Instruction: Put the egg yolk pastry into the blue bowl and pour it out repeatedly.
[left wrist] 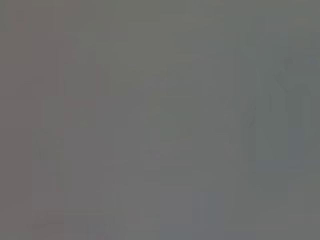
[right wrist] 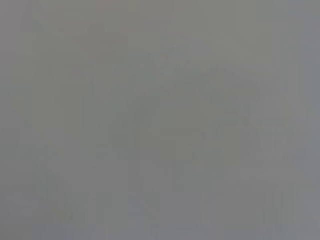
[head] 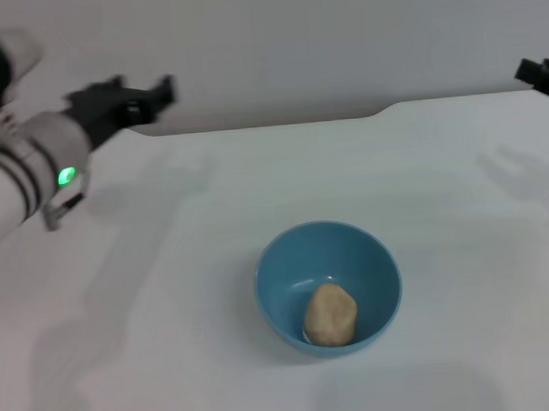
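Small, pale beige, lumpy egg yolk pastry (head: 331,315) lying inside the round, deep, glossy light-blue bowl (head: 283,265), low against the wall nearest the robot. Bowl standing upright on the plain white worktop (head: 171,342), near the front edge and about midway between the side edges.

Black left gripper (head: 147,95) raised above the far left corner, well apart from the bowl, fingers spread and nothing between them. Black right gripper (head: 543,74) barely showing at the far right edge, also well apart; half open, cannot tell whether anything is held.

Judged from this: pastry in, pouring step next.

Likely trouble:
- smooth rim slipping from a pinch, bowl dropping or skating across the worktop;
- too quick a tilt sending the roundish pastry rolling toward the front edge and off;
- pastry sitting against the near wall, so a tilt away from the robot giving it a long run across the glossy inside.

Head view alone showing bowl, pastry and both arms; both wrist views an even grey, with no object or fingers to be made out.
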